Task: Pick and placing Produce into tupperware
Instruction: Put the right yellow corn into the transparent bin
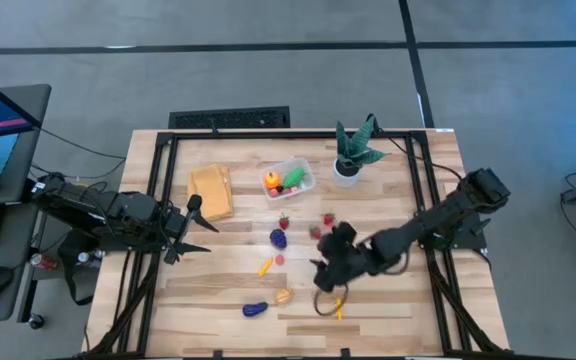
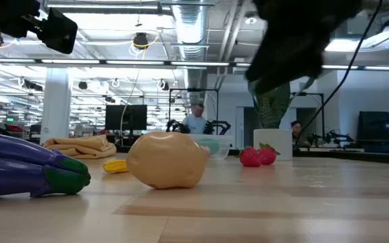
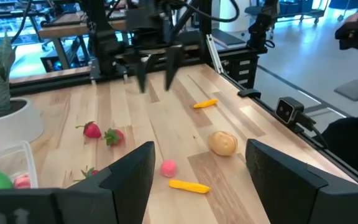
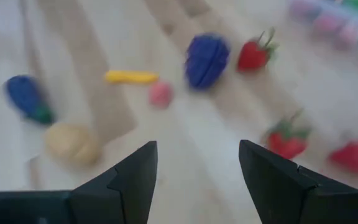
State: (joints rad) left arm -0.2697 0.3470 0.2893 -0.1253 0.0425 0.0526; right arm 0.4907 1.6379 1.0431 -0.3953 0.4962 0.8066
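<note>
R gripper (image 1: 325, 277) open, low above table (image 1: 388, 300)

Purple eggplant (image 2: 26, 165) front left, tan potato (image 2: 165, 160) mid, two strawberries (image 2: 257, 156) by white pot (image 2: 273, 143)

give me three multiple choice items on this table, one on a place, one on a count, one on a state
1. Where is the small clear plastic tub?
A. Between the tan folded cloth and the potted green plant
B. Beside the dark eggplant
C. Off the table

2. How many red strawberries lie on the wood outside the tub?
A. None
B. Three
C. Six

3. The right gripper is:
A. Empty, jaws apart
B. Holding grapes
C. Inside the tub

Answers: 1 A, the high view shows it between them. 2 B, three show in the right wrist view. 3 A, nothing sits between its jaws.
</note>
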